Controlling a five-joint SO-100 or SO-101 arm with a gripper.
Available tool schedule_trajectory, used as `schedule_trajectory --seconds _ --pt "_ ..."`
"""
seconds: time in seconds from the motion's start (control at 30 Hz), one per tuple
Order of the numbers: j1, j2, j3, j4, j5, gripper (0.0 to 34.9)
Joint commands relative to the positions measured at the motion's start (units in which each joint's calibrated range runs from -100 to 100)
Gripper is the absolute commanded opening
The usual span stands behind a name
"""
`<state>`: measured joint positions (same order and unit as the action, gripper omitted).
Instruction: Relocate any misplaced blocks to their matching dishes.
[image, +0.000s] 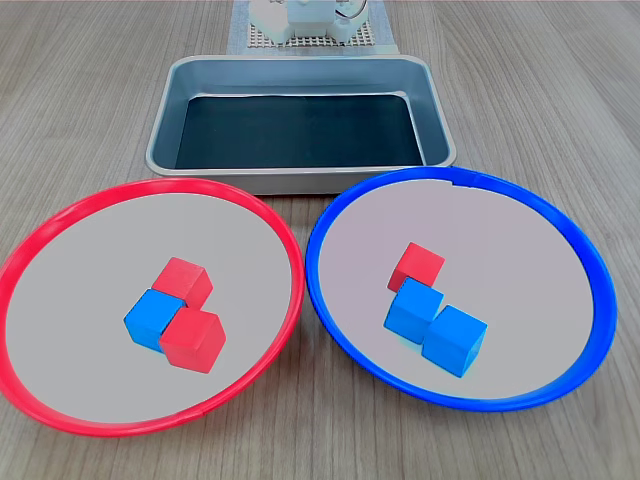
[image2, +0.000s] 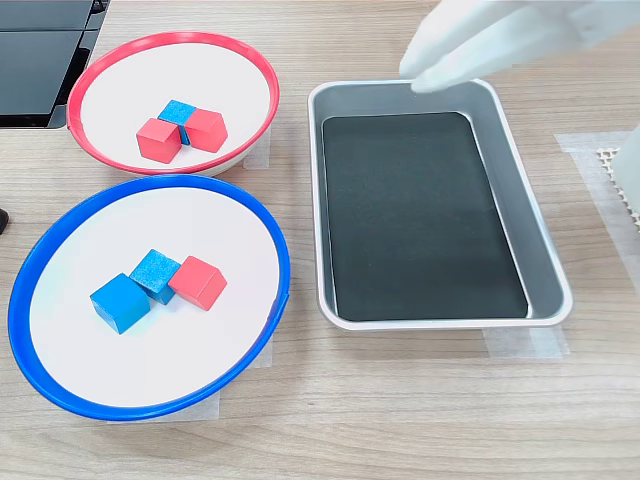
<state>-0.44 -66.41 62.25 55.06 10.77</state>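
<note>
Two dishes | blue cube (image: 154, 318) in red-rimmed dish (image: 60, 222) | red cube (image: 417, 266) in blue-rimmed dish (image: 560, 222)

Two dishes (image: 250, 205) (image: 560, 215), one tray (image: 300, 70) — three red cubes (image: 183, 281), three blue cubes (image: 155, 318).

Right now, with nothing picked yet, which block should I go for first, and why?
Probably the red cube in the blue-rimmed dish. It lies at the end of its row, touching only one blue cube, so it looks easier to grasp. The blue cube in the red-rimmed dish is wedged between two red ones. The gripper's state cannot be made out; the arm is a blur.
</note>
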Motion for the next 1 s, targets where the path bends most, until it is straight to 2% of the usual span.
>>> schedule_trajectory --seconds 0.0,0.23,0.5,0.77,0.97 --pt "-1.4 13.5 -16.1 3.3 4.8 0.3" --pt "-2.4 34.6 -39.0 11.4 14.4 0.3" --pt "-2.7 56.9 -65.2 18.9 19.3 0.5" --pt "-2.7 74.4 -80.2 19.2 22.6 7.0" --pt "-4.2 82.7 -86.1 17.9 22.7 9.1"
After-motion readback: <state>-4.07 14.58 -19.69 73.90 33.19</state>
